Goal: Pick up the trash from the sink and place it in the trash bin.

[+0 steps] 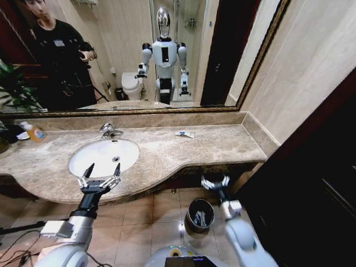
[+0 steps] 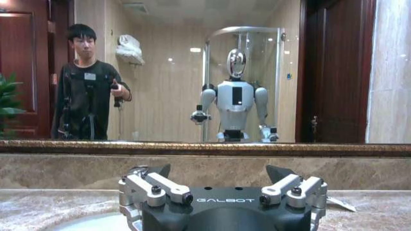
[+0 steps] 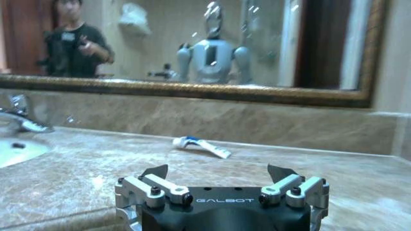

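Soap bottle (image 1: 34, 132) with orange liquid stands at the far left end of the bench (image 1: 167, 153), close to the back wall under the mirror (image 1: 139, 50). Next along, the sink (image 1: 104, 157) sits in the left half of the bench, its chrome faucet (image 1: 109, 130) at the back rim; the basin looks bare apart from the drain.

Left gripper (image 1: 101, 173) hovers at the front rim of the sink, over the bench's front edge, fingers spread wide with nothing between them. In the left wrist view the same gripper (image 2: 218, 174) shows both fingers apart, the sink rim just below.

Trash: one slim white tube (image 1: 184, 134) with a blue end lies flat on the bench right of the faucet, toward the back edge, well apart from the sink. In the right wrist view it (image 3: 201, 146) lies beyond the gripper, near the backsplash.

Trash bin (image 1: 199, 216) stands on the tiled floor below the bench's front edge, right of centre; something pale shows inside, too small to identify.

Right gripper (image 1: 214, 182) hovers just in front of the bench's front edge, a little higher than the bench top, above and just right of the bin, fingers open and empty. The right wrist view shows that gripper (image 3: 218, 174) spread likewise.
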